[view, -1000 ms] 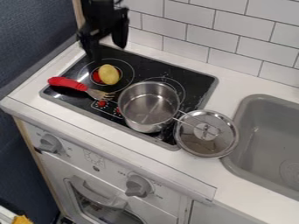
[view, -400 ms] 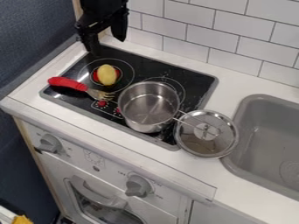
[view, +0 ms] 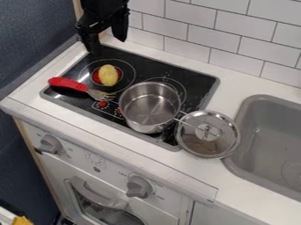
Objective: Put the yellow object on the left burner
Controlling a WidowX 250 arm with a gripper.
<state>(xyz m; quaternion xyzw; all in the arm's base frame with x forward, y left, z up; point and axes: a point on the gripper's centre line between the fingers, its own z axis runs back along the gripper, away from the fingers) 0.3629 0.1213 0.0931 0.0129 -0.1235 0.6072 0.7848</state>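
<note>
Yellow and rounded, the potato-like toy is seen in the camera view set upon the red centre of the left burner, where the task wants it. The gripper is held above the far left edge of the hob, its fingers spread well apart with nothing gripped between them.

Placement is judged complete, but the toy could be set rolling by a slight knock, since a curved underside is borne by smooth glass. If the gripper were lowered again, the toy could be clipped by a fingertip and pushed off-centre, perhaps towards the red-handled fork just to the near side or the saucepan to the right. Markings are printed around the oven knobs, but no brand or wording can be made out with certainty.
</note>
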